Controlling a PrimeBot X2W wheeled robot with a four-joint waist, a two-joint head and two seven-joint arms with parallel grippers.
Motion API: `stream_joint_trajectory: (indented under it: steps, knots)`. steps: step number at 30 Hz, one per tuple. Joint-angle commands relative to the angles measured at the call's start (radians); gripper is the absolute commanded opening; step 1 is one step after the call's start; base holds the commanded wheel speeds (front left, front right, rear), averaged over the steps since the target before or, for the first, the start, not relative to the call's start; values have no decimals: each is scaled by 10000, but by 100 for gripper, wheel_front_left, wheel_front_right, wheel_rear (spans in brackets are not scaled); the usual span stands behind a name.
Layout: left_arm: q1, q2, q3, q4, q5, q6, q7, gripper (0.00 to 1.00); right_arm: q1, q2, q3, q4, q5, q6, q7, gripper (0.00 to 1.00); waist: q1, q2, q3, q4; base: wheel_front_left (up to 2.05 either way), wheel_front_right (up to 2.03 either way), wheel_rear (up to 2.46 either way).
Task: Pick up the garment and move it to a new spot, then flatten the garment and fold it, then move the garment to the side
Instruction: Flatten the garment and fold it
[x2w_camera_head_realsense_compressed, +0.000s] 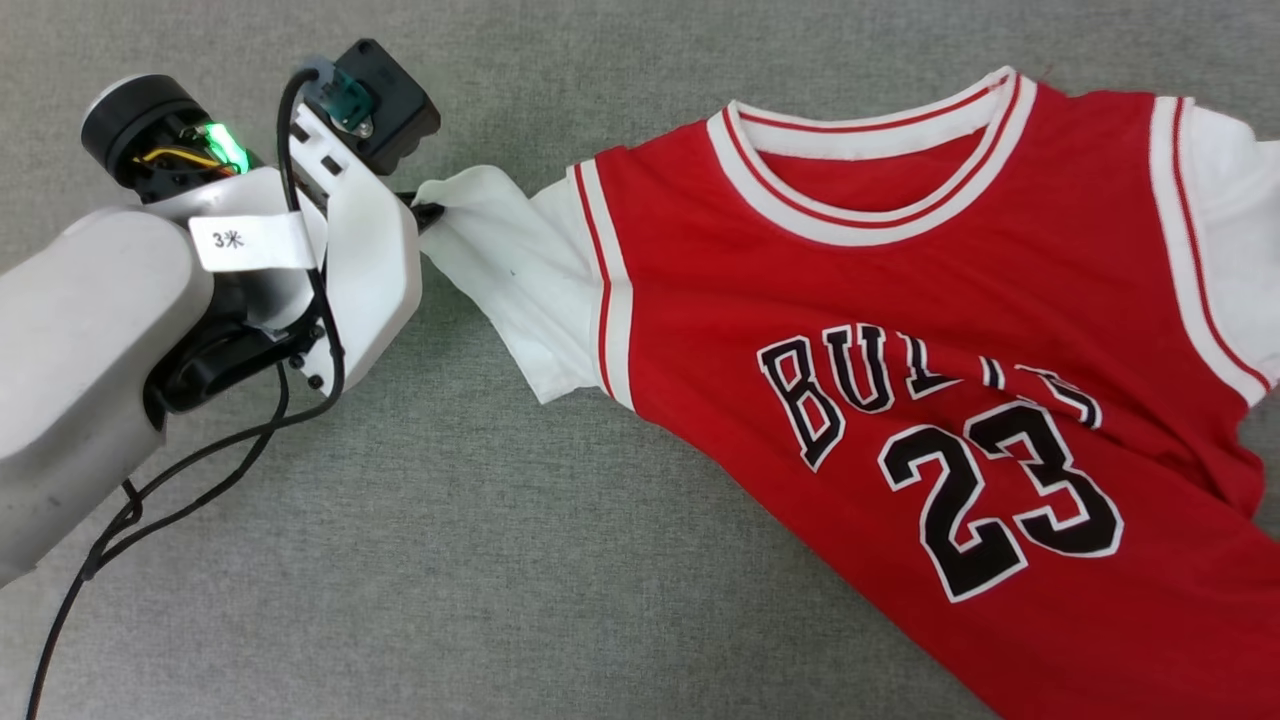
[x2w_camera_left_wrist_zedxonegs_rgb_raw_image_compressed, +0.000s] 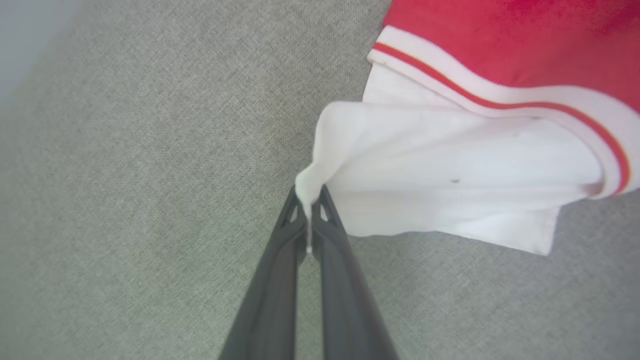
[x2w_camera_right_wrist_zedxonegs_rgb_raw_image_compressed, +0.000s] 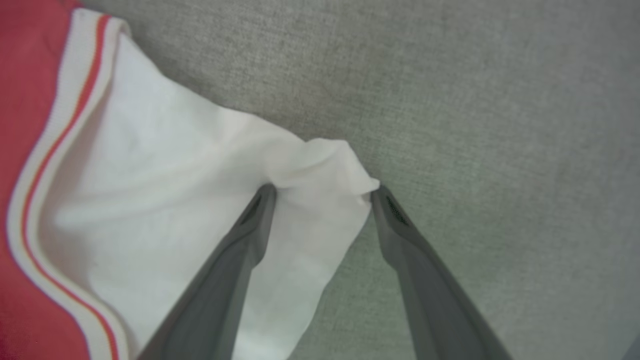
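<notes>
I saw left gripper (x2w_camera_left_wrist_zedxonegs_rgb_raw_image_compressed: 310, 200) clamped on sleeve (x2w_camera_left_wrist_zedxonegs_rgb_raw_image_compressed: 450, 165), right gripper (x2w_camera_right_wrist_zedxonegs_rgb_raw_image_compressed: 322, 197) open at other sleeve (x2w_camera_right_wrist_zedxonegs_rgb_raw_image_compressed: 175, 190). I judged garment (x2w_camera_head_realsense_compressed: 850, 300) part-flattened; fold, side move remained.

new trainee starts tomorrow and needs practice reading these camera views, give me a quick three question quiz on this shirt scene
1. True or false: the left gripper is shut on a white sleeve.
2. Which number is printed on the shirt? A: 32. B: 23. C: 12.
3. Fill in, open or shut: the right gripper is ___.

Key: 1 true; 2 B; 3 open.
</notes>
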Motion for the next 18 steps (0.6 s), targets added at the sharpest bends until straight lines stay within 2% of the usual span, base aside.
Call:
stream_joint_trajectory:
  steps: [1, 8, 9, 10, 18]
  knots:
    - [-125, -44, 27, 28, 50, 62, -50, 0, 121, 25, 83, 162, -127, -3, -111, 100, -1, 0, 236, 163, 0, 0, 0]
    - [-110, -140, 3, 237, 22, 47, -149, 0, 1118, 443, 769, 776, 298, 12, -545, 100, -1, 0, 290, 117, 0, 0, 0]
    - [-77, -158, -20, 293, 31, 39, -161, 0, 1107, 437, 790, 818, 306, 12, -694, 22, -1, 0, 230, 91, 0, 0, 0]
    - [-29, -174, -37, 373, 29, 27, -202, 0, 1053, 418, 781, 836, 282, 12, -854, 0, -1, 0, 144, 56, 0, 0, 0]
    - [209, -295, 137, 732, -113, -17, -825, 0, 361, 226, 695, 366, 184, -3, -2756, 0, -1, 0, -1053, -228, 0, 0, 0]
